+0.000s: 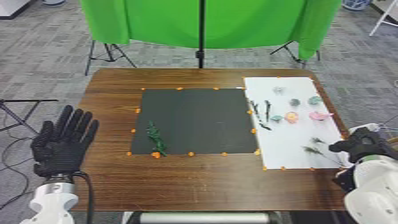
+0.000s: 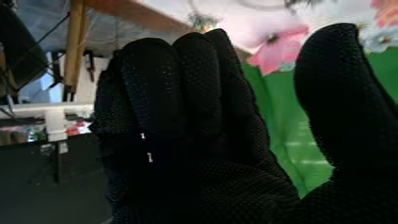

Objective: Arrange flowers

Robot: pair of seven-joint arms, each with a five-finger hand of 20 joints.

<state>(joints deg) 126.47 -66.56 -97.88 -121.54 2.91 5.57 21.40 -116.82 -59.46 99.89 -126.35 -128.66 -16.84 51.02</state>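
- The brown wooden desk point(image 1: 213, 187) takes up the middle of the head view.
- A dark grey rectangular mat point(image 1: 191, 120) lies at the centre, small orange pieces point(image 1: 179, 88) dotted along its edges.
- On the mat's lower left part is a green leafy stem point(image 1: 155, 137), lying roughly upright in the frame.
- A long white sheet point(image 1: 289, 135) lies right of centre, just beside the mat.
- In the sheet's upper half are a pale whitish flower point(image 1: 279, 90), a grey-green flower point(image 1: 295, 102), a teal flower point(image 1: 314, 100), a smaller teal flower point(image 1: 276, 118), a peach flower point(image 1: 291, 117) and a pink flower point(image 1: 321, 116).
- Two thin dark twigs point(image 1: 267, 110) lie along its left edge; feathery green sprigs point(image 1: 312, 150) lie in its lower right part.
- The black-gloved left hand point(image 1: 59, 152) is at the left of the frame, its fingers straight and slightly spread.
- The black-gloved right hand point(image 1: 362, 144) is at the lower right, near the sprigs. In the right wrist view its fingers point(image 2: 151, 75) are straight and pressed together, the thumb point(image 2: 333, 90) standing well apart.
- Green cloth point(image 1: 249, 22) hangs at the top of the head view.
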